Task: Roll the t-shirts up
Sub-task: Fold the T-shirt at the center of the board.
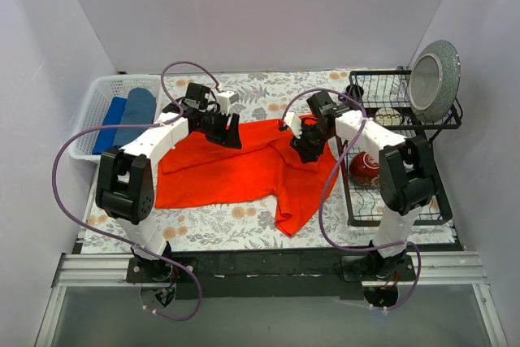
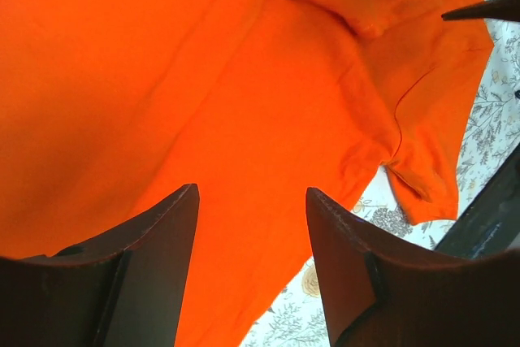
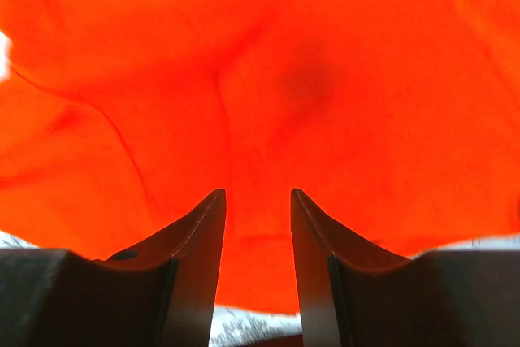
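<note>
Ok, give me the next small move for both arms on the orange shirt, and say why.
The left gripper and right gripper hover open over the far side of the orange shirt, which lies spread but rumpled, not yet rolled. Neither holds cloth. So probably: lower both and pinch that side, ready to start the roll.

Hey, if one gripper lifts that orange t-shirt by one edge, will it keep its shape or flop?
Likely floppy: the orange t-shirt lies spread out with soft folds and creases, so it should sag from any pinch point. Probably light, being thin cloth. Pushed, it would likely bunch up on the floral table cover rather than slide whole.
</note>
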Available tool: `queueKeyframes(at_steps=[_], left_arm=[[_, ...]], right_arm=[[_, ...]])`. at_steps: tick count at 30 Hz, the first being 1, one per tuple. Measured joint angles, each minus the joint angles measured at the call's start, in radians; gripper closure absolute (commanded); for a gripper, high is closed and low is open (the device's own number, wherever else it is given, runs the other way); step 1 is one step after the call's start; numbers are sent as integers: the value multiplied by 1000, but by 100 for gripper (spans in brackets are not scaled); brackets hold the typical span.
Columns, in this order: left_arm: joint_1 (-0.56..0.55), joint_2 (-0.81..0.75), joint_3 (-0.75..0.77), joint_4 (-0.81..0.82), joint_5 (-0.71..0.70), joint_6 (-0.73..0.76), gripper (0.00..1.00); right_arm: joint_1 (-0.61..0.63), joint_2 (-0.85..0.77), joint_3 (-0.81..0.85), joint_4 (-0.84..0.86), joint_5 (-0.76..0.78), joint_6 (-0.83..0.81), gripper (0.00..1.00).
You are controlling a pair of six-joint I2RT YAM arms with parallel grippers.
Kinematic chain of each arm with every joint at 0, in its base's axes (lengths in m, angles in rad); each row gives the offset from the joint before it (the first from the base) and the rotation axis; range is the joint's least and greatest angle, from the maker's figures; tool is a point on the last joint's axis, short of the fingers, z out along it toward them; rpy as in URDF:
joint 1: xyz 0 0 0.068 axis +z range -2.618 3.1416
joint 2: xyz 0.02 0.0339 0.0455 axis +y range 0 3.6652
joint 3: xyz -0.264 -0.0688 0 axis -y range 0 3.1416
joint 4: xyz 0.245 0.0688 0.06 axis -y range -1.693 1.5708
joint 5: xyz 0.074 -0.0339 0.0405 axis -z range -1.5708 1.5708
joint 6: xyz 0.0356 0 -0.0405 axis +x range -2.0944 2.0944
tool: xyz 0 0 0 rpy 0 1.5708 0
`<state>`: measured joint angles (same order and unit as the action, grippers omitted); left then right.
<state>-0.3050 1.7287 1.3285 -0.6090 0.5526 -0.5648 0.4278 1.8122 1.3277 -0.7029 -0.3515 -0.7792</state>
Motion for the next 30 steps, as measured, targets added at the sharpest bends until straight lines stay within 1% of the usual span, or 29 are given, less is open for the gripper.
queueKeyframes(at_steps=[6,9,12,19,27,30], left_arm=[[0,-7,-44,16,-12,-61,45],[0,-26,-57,23,-19,-76,45],[0,-54,-64,27,-22,-87,44],[0,-102,-81,43,-27,-95,44],[0,-102,-95,55,-33,-98,44],[0,-102,-95,56,-37,-97,44]], right_arm=[[131,-2,11,86,-18,97,47],[197,6,11,129,18,158,48],[242,23,11,181,105,231,50],[244,43,15,251,271,312,53],[242,102,24,262,353,327,60],[242,113,24,261,365,328,71]])
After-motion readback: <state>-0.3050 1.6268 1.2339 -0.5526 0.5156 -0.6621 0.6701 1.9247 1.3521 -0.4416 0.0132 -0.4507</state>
